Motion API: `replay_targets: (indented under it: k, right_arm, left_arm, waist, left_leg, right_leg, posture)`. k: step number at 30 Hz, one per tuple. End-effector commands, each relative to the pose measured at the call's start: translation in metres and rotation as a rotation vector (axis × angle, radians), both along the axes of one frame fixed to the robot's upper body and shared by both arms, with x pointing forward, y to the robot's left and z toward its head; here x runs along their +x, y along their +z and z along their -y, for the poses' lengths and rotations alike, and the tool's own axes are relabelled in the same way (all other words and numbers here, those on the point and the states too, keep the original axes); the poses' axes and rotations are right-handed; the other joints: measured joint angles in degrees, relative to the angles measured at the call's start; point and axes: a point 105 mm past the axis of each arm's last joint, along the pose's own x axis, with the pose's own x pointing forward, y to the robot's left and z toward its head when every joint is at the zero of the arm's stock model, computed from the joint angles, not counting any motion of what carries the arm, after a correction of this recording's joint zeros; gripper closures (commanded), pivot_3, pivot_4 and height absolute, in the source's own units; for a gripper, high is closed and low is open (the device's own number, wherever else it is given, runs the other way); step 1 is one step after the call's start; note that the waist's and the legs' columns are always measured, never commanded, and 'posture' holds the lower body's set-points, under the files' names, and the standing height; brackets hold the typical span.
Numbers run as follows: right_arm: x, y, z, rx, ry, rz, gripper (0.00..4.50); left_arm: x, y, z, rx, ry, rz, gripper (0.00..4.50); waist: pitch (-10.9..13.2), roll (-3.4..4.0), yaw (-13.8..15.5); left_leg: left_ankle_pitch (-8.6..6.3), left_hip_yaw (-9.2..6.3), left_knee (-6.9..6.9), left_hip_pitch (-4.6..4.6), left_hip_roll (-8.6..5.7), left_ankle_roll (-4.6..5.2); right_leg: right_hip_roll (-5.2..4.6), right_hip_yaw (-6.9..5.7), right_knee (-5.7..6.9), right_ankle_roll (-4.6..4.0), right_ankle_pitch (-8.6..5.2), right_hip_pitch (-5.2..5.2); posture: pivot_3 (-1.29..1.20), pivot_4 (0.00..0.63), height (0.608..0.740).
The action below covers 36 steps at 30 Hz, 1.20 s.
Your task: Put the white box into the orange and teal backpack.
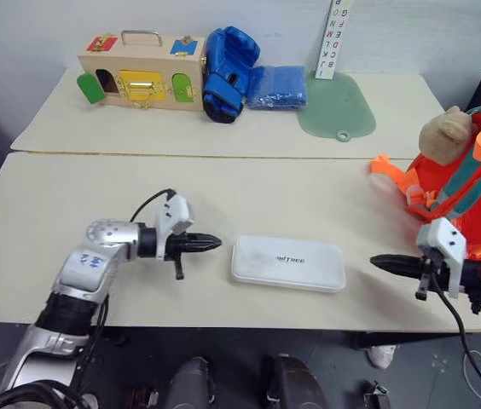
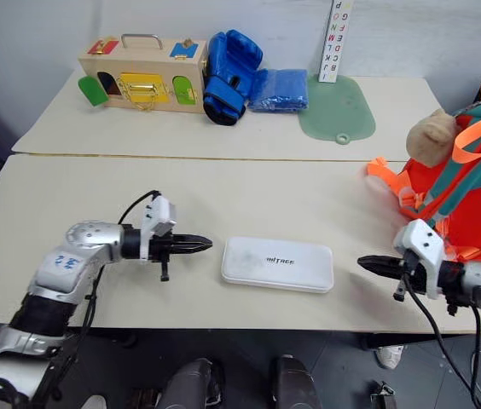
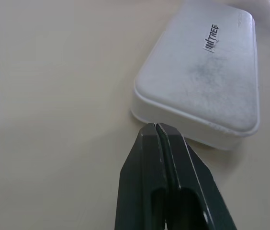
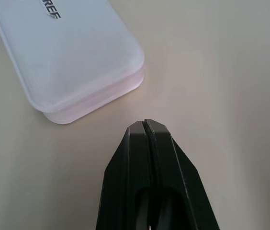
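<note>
White box (image 1: 288, 263) lay flat near the front edge of the near table (image 1: 70, 213), between the two grippers and held by neither. Left gripper (image 1: 213, 244) pointed at its left end, just beside it, fingers pressed together on nothing. Right gripper (image 1: 379, 262) pointed at its right end, a little apart, fingers likewise together. Further right stood the orange and teal backpack (image 1: 471, 192), a tan plush toy (image 1: 445, 134) on top; what lay inside could not be told. On the far table (image 1: 223, 128) sat a wooden box (image 1: 141, 78), a blue boxing glove (image 1: 226, 72) and a green mat (image 1: 339, 106).
</note>
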Motion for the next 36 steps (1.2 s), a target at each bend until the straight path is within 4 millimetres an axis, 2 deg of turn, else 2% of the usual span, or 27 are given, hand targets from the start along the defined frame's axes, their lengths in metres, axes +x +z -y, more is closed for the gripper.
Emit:
replay_targets:
  k: [1,9,14,19,22,27,31,34,36]
  right_arm:
    - [0.01,-0.005,-0.003,-0.056,0.013,0.017,4.5]
    - [0.017,-0.008,-0.022,-0.064,0.101,0.017,4.5]
    - [0.022,-0.006,-0.022,-0.065,0.096,0.034,4.5]
    - [0.02,-0.009,-0.016,-0.1,0.111,0.032,4.5]
    - [0.015,-0.01,-0.016,-0.135,0.155,0.035,4.5]
    - [0.012,-0.016,-0.015,-0.226,0.228,0.049,4.5]
    - [0.011,-0.02,-0.017,-0.255,0.261,0.051,4.5]
    - [0.013,-0.021,-0.017,-0.261,0.266,0.055,4.5]
    - [0.013,-0.022,-0.018,-0.265,0.27,0.058,4.5]
  left_arm:
    - [-0.001,0.0,0.01,0.02,-0.042,0.009,4.48]
    - [-0.019,-0.009,0.017,0.037,-0.109,-0.025,4.48]
    - [-0.015,-0.01,0.009,0.024,-0.048,-0.038,4.48]
    - [-0.01,-0.01,-0.003,0.004,0.031,-0.09,4.48]
    - [-0.011,-0.009,-0.011,-0.052,0.093,-0.255,3.91]
    - [-0.021,-0.007,-0.021,-0.071,0.119,-0.51,2.42]
    - [-0.016,0.003,-0.019,-0.172,0.172,-0.723,1.17]
    - [-0.016,0.002,-0.01,-0.194,0.173,-0.799,0.27]
    - [-0.013,-0.001,-0.003,-0.222,0.193,-0.853,0.27]
  waist:
    - [0.0,0.0,-0.04]
    - [0.0,0.0,-0.13]
    - [0.0,0.0,0.07]
    - [0.0,0.0,-0.02]
    - [0.0,0.0,-0.05]
    - [0.0,0.0,-0.17]
    - [0.01,-0.01,-0.15]
    - [0.01,-0.01,-0.22]
    - [0.01,-0.01,-0.19]
  left_leg:
    - [0.0,0.0,0.01,-0.02,0.0,-0.01]
    - [0.02,0.01,0.13,-0.01,0.03,-0.05]
    - [0.01,-0.03,0.22,-0.02,0.02,-0.04]
    - [-0.01,-0.03,0.28,-0.04,0.03,-0.01]
    - [-0.01,-0.03,0.28,-0.04,0.03,-0.01]
    - [-0.01,-0.04,0.31,-0.04,0.04,-0.02]
    - [-0.01,-0.06,0.42,-0.03,0.04,-0.05]
    - [-0.03,-0.07,0.58,-0.06,0.06,-0.06]
    - [-0.03,-0.06,0.61,-0.04,0.06,-0.07]
  right_leg:
    - [0.0,0.0,0.01,0.0,0.0,-0.01]
    - [-0.01,0.02,0.19,0.0,0.0,-0.03]
    - [-0.04,0.01,0.26,-0.01,-0.01,-0.03]
    - [-0.05,0.01,0.26,-0.01,-0.01,-0.03]
    - [-0.05,0.0,0.27,-0.01,-0.01,-0.03]
    - [-0.03,0.0,0.3,-0.01,-0.01,-0.04]
    - [-0.02,-0.01,0.33,0.0,-0.01,-0.01]
    - [0.0,0.0,0.39,0.0,-0.02,0.01]
    - [0.0,0.01,0.42,0.0,-0.02,0.02]
  posture:
    - [0.0,0.15,0.74]
    - [0.0,0.15,0.74]
    - [0.0,0.15,0.74]
    - [0.0,0.15,0.74]
    - [0.0,0.15,0.74]
    - [0.0,0.15,0.74]
    - [0.0,0.15,0.74]
    - [0.0,0.15,0.74]
    - [0.0,0.15,0.74]
